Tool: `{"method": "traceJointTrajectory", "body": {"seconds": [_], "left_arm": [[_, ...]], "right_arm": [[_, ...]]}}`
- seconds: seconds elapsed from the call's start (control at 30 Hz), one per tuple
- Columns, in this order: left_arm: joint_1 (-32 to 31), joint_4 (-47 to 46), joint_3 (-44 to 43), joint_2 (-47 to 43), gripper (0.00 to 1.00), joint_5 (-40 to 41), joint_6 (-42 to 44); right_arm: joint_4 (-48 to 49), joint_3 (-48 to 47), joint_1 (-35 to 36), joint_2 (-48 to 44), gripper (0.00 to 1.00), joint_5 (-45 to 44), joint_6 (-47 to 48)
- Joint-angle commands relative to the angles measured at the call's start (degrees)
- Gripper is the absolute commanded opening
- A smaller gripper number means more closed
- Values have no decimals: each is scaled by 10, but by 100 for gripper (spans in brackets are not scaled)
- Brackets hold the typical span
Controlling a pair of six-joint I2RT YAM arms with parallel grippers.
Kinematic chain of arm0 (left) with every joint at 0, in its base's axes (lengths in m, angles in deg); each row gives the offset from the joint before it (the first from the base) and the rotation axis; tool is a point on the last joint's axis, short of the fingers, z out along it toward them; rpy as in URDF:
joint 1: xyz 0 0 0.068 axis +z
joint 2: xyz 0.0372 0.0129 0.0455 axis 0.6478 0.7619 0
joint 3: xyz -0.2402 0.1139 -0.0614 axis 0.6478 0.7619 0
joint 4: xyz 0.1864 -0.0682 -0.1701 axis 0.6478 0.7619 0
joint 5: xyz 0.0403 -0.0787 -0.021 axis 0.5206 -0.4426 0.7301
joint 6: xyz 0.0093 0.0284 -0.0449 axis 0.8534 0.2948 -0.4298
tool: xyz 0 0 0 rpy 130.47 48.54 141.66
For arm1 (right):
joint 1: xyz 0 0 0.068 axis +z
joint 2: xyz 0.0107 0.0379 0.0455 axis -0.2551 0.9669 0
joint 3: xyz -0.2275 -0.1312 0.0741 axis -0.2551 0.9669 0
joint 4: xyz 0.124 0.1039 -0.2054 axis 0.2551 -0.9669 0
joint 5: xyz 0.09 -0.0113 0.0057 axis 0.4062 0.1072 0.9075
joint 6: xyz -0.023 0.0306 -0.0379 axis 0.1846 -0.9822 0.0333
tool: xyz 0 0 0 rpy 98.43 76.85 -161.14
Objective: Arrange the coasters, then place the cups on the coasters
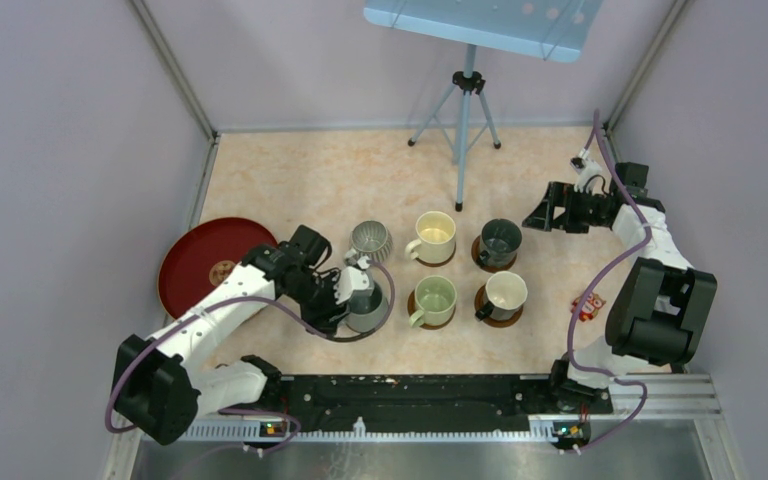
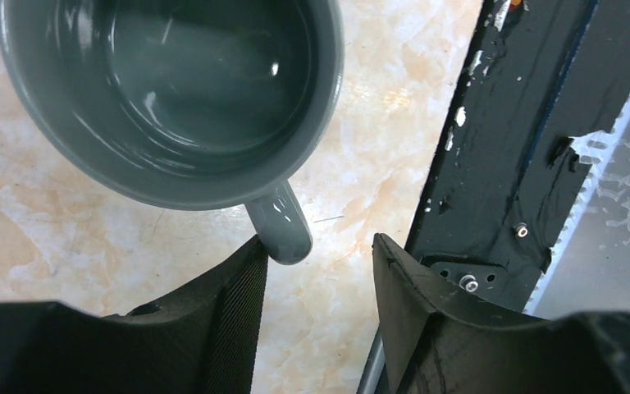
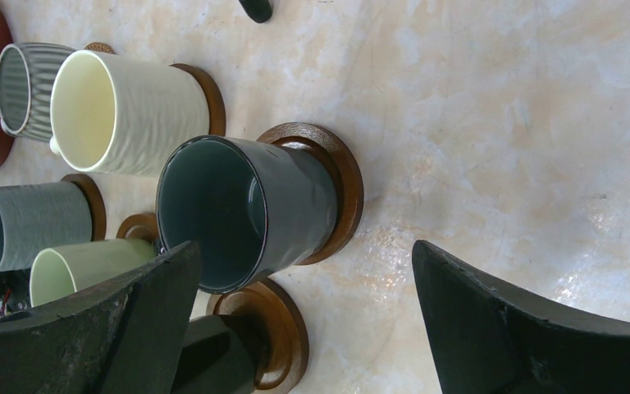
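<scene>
Six cups stand in two rows of three. The back row is a ribbed grey cup [image 1: 370,240], a cream cup [image 1: 434,237] and a dark green-grey cup [image 1: 499,243]. In front are a plain grey cup [image 1: 365,305], a pale green cup [image 1: 434,300] and a dark cup with a white inside [image 1: 503,295]. Brown coasters [image 3: 336,189] show under them. My left gripper [image 2: 320,254] is open, and the plain grey cup's handle [image 2: 283,226] sits beside its left fingertip. My right gripper [image 3: 305,250] is open and holds nothing, hanging to the right of the dark green-grey cup [image 3: 246,209].
A dark red round tray [image 1: 200,265] lies at the left. A tripod [image 1: 465,110] stands at the back middle. The black rail [image 1: 410,395] runs along the near edge, close to my left gripper. A small red-and-white item [image 1: 588,305] lies by the right arm.
</scene>
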Motion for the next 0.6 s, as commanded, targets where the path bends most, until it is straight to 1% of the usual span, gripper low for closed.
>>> {"method": "traceJointTrajectory", "body": {"seconds": [0.0,0.27,0.37,0.43,0.57], "left_arm": [[-2,32,-22,0,55,-44,32],[-3,17,-20,7,51,-46,13],[-3,6,-21,8,53,-30,-3],[-3,-1,-27,11,58,-13,-21],[3,6,-62,27,73,23,-59]], "right_arm": [[5,-4,-4,-8,99,2,11],[6,-4,-4,-6,99,3,11],[5,-4,-4,-7,99,3,12],[4,-3,-4,-7,99,4,12],[3,-5,-4,-9,99,6,13]]}}
